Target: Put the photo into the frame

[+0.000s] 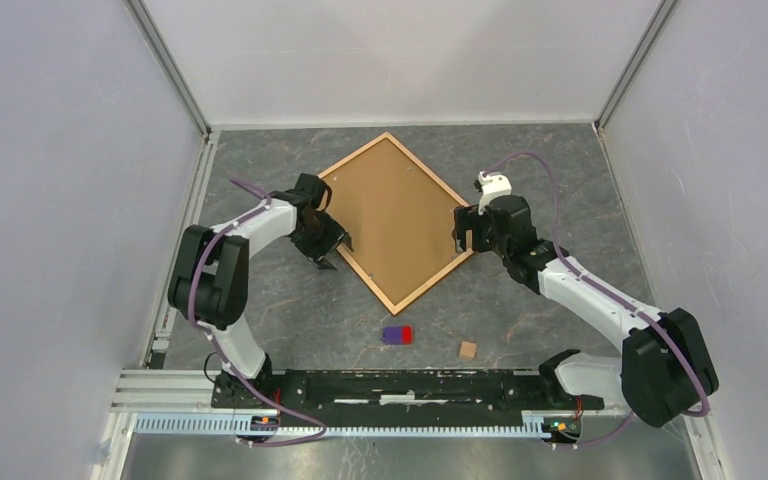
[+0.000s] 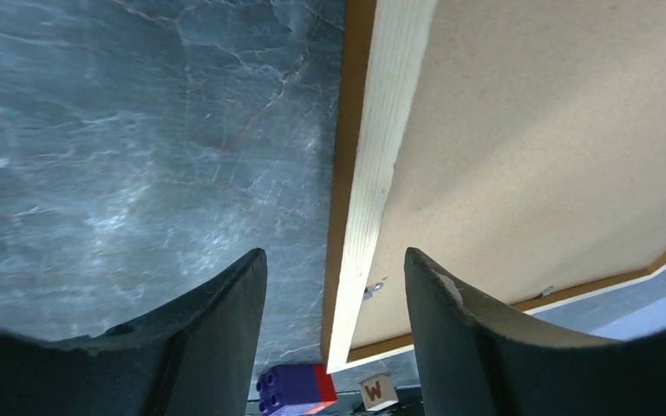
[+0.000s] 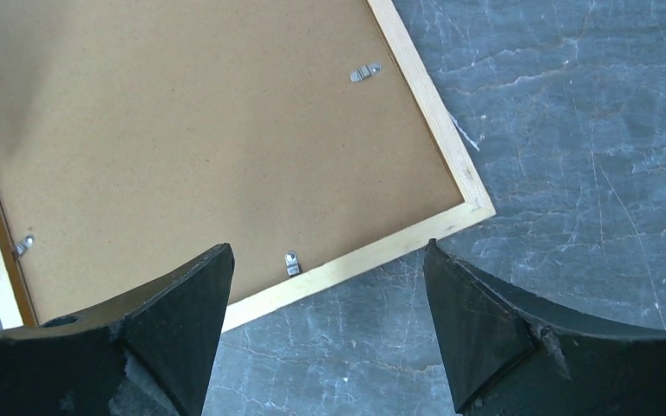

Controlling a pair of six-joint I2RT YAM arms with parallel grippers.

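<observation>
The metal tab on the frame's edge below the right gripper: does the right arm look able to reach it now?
Probably yes: the right gripper hangs open just above that tab on the frame, and nothing lies between them.

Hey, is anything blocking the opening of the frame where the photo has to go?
Yes. The brown backing board fills the frame, which lies back up, and small metal clips sit along its inner edge. The board would likely have to come out first. No photo shows in any view.
</observation>
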